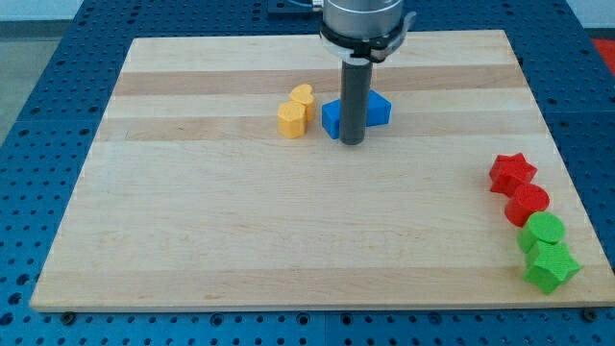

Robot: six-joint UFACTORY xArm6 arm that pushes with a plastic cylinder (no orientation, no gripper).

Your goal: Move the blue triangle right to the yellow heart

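**Rod tip at the blue blocks, just right of the yellow pair**

Nearest to the view's bottom, at the right edge of the wooden counter (240,250), 4 blocks stand in a short column. The lowest is a green star-shaped block (551,266), and just above it, touching, is a green cylinder (544,230). Above this comes a red cylinder (527,203), and then a red star (511,172) at the top of the column.

Farther away, near the view's top and a little left of centre, there are 2 yellow blocks close together: a yellow hexagon-like block (291,118) in front and the yellow heart (303,96) just behind it, touching or almost touching.

Just right of them is a blue block (332,117), and the blue triangle (378,109) is on the other side of the dark rod. My tip (353,143) stands in front of these 2 blue pieces, between them, and hides the place where they meet. The arm carries no hand, only this rod.
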